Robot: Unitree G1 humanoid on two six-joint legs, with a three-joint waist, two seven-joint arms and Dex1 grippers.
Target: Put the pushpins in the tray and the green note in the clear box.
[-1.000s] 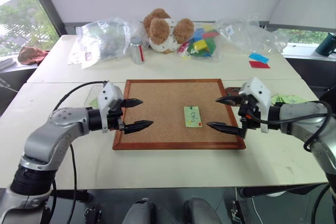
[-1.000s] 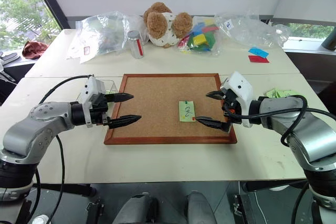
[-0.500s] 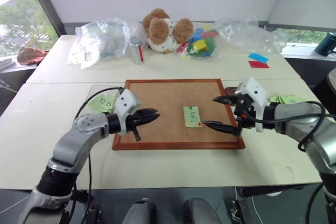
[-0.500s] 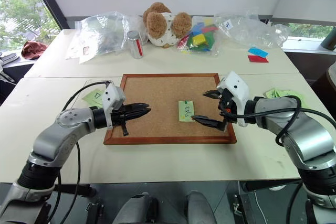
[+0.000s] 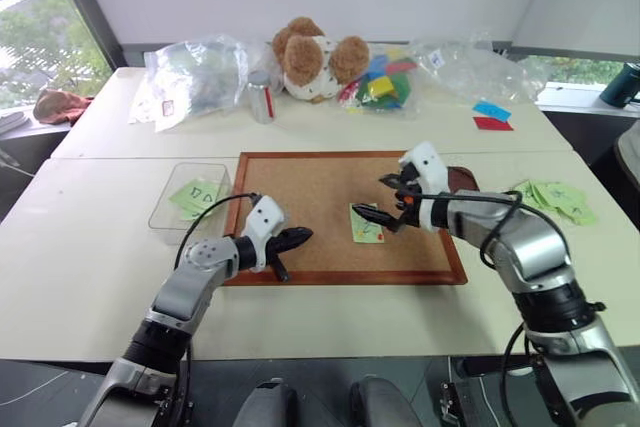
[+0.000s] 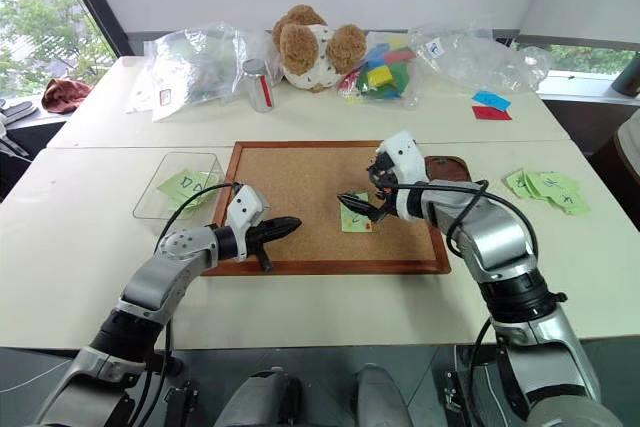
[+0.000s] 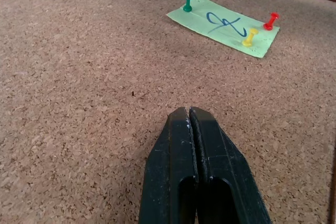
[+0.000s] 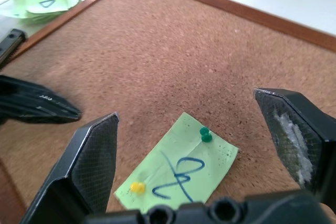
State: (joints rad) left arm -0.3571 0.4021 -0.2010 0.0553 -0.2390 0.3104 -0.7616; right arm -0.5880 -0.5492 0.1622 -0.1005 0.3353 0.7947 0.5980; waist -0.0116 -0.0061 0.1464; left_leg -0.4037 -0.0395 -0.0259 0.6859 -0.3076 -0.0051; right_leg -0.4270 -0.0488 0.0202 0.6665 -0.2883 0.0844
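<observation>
The green note [image 5: 367, 224] lies on the cork board [image 5: 310, 187], held by a green pushpin [image 7: 187, 3], a yellow one [image 7: 250, 36] and a red one [image 7: 271, 20]. My right gripper [image 5: 378, 199] hangs open just above the note, one finger on each side of it. Over the board's left part my left gripper [image 5: 298, 237] is shut on nothing, pointing toward the note. The tray [image 5: 463, 179] sits at the board's right edge, partly hidden behind my right arm. Left of the board stands the clear box [image 5: 163, 209], with green slips inside.
A teddy bear [image 5: 315, 55], a can [image 5: 261, 97] and wrinkly plastic bags [image 5: 195, 72] line the far table. Blue and red slips [image 5: 491, 115] lie far right. Loose green slips [image 5: 555, 197] are spread right of the board.
My left gripper has shut and sunk rightward onto the board. The right gripper has swung left and down over the note, uncovering the tray.
</observation>
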